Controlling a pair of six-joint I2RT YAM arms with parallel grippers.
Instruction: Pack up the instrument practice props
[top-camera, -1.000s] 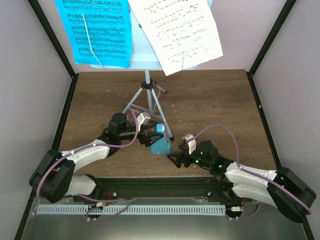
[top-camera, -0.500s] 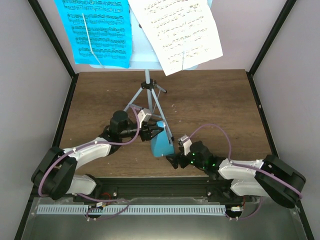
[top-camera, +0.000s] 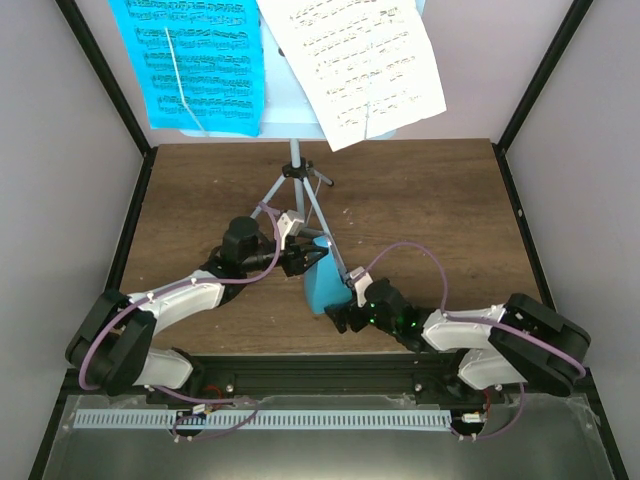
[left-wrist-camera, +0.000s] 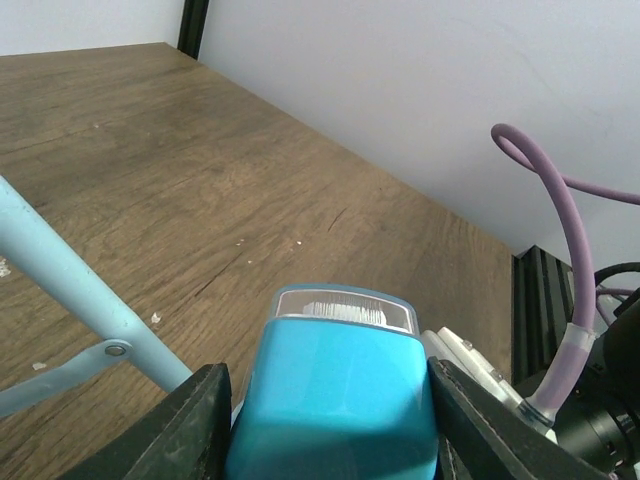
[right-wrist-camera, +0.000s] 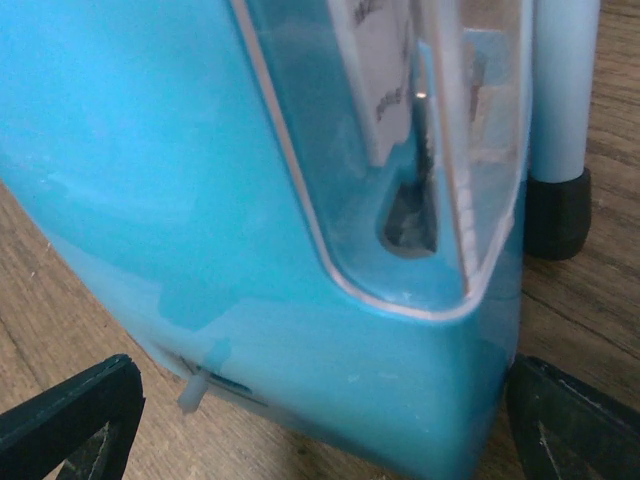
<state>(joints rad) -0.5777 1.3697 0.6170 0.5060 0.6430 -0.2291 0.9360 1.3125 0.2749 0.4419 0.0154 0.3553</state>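
Down at the near edge of the brown wooden table, both arms crowd around the small teal pyramid metronome with a clear front cover. It sits close to the middle of the near edge, right against one thin leg of the pale blue perforated metal music stand. From the right wrist I see that leg's black rubber foot planted on the wood just beside the metronome's clear cover. Whether the metronome's base lies flat on the table, I cannot tell.

The left gripper reaches in from the left and has the metronome's narrow upper part between its jaws. Its black fingers press against the two teal sides, pinching it, with the rounded top poking out between them. A pale blue tripod leg runs past on one side of that view, and a purple cable loops up on the other.

The right gripper comes in low from the near right, aimed at the metronome's lower body. Its fingers are spread wide, one tip on each side of the teal base, and neither seems to touch it.

Up at the back, the stand's tray carries a cyan music sheet on the left and a white music sheet on the right, the white one tilted.
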